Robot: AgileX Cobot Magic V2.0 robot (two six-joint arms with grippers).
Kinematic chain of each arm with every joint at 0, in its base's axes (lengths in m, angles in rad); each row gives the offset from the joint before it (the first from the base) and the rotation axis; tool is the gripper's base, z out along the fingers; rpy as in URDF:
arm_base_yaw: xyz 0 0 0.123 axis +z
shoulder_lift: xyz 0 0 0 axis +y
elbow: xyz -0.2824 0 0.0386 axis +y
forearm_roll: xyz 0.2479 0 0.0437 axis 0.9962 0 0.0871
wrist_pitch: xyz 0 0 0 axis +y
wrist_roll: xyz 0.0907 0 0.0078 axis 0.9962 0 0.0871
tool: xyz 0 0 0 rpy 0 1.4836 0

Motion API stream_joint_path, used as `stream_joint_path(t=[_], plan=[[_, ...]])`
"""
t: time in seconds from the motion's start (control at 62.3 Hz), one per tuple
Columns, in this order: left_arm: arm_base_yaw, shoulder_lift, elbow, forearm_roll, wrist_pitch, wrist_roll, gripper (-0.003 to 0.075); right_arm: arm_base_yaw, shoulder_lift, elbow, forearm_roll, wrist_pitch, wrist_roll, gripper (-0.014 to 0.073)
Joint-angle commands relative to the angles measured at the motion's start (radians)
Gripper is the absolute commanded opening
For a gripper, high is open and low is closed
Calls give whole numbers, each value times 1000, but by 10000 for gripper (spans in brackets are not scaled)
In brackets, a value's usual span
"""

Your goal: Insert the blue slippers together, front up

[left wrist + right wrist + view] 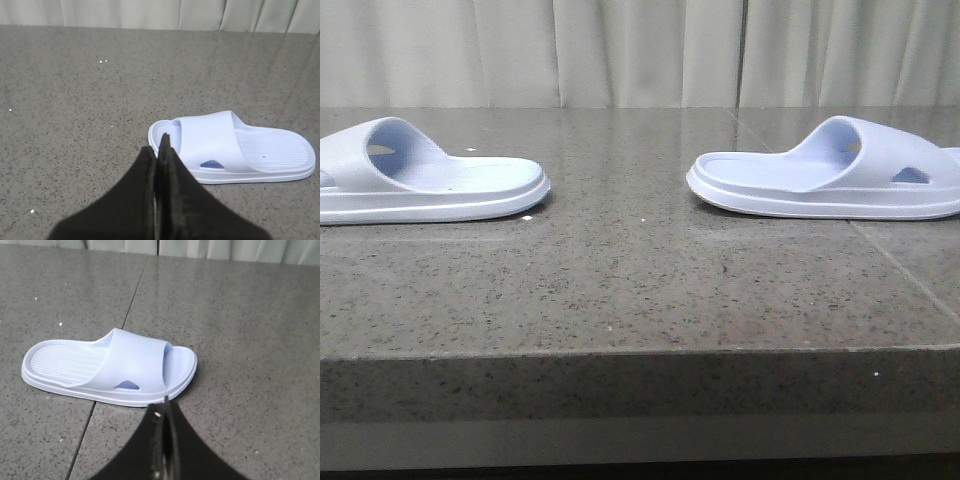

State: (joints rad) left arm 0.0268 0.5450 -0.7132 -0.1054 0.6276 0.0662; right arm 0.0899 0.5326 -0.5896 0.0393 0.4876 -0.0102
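Note:
Two pale lavender-blue slippers lie flat, soles down, far apart on the dark speckled stone table. The left slipper has its strap to the left; the right slipper has its strap to the right, so their heel ends face each other. Neither gripper shows in the front view. In the left wrist view, my left gripper is shut and empty, its tips just short of the left slipper's strap end. In the right wrist view, my right gripper is shut and empty, beside the right slipper's strap end.
The table's front edge runs across the front view. A thin seam crosses the stone near the right slipper and also shows in the right wrist view. A pale curtain hangs behind the table.

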Motion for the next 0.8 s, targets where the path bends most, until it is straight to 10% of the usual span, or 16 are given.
stream_joint_path(t=[0.0, 0.305, 0.561, 0.786], plan=[[-5, 36, -34, -28, -69, 0, -20, 0, 41, -35, -2, -71, 0, -68], [-5, 78, -32, -39, -52, 0, 9, 0, 57, -35, -3, -37, 0, -41], [-5, 78, -32, -42, -53, 0, 543, 0, 57, -35, -3, -12, 0, 446], [-5, 90, -23, -50, -29, 0, 530, 0, 57, -35, -2, -10, 0, 508]])
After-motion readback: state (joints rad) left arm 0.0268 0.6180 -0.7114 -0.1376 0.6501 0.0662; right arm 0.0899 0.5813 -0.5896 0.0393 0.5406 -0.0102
